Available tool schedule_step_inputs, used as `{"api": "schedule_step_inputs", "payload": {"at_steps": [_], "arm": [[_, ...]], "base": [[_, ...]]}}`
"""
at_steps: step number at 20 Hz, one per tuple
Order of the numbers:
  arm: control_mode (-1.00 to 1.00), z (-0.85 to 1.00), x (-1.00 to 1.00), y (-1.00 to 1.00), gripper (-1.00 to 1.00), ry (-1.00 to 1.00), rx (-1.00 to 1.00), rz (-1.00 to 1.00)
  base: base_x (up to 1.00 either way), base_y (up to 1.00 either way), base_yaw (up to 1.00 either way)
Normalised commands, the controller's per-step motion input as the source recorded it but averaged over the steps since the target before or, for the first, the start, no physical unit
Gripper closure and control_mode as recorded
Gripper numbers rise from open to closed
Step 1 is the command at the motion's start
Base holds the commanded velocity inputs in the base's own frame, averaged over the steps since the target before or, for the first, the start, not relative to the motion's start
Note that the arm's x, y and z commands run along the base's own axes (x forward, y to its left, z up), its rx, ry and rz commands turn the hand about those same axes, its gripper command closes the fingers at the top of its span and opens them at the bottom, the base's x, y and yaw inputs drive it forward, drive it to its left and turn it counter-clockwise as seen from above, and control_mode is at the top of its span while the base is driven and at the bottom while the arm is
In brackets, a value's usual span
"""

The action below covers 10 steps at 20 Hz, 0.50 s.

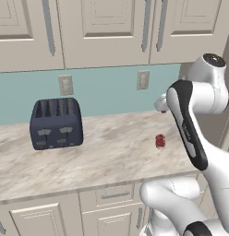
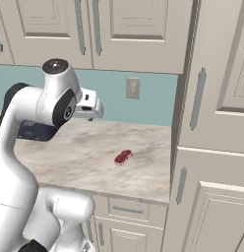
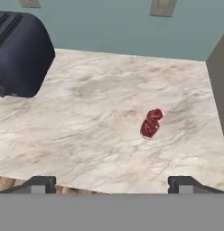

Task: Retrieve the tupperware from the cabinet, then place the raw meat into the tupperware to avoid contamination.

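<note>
Gripper (image 3: 112, 182) fingertips stand wide apart, holding nothing, above the counter (image 3: 86, 135) front edge. Raw meat (image 3: 151, 122) lies bare on the counter, well right of the toaster (image 3: 19, 54). Cabinet (image 1: 102, 27) doors above the toaster are closed, so by judgement tupperware retrieval and meat placement both remain.

A simulated kitchen in even light. A marbled beige tabletop (image 1: 102, 152) runs along a pale teal wall (image 1: 107, 90) that carries two beige outlets (image 1: 65, 85). A dark blue toaster (image 1: 56, 123) stands at the left on the tabletop. Below are beige drawers (image 1: 114, 196) with short horizontal handles. At the right a tall beige unit (image 2: 212, 147) with grey bar handles ends the tabletop.
</note>
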Motion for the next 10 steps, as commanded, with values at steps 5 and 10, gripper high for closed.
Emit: {"api": "schedule_step_inputs", "payload": {"at_steps": [5,10], "arm": [[-1.0,0.27,-0.16,-0.04,-1.0,-0.16,0.0,0.0],[-1.0,0.28,-0.08,-0.02,-1.0,-0.14,0.0,0.0]], "base": [[0.0,0.0,0.0],[0.0,0.0,0.0]]}}
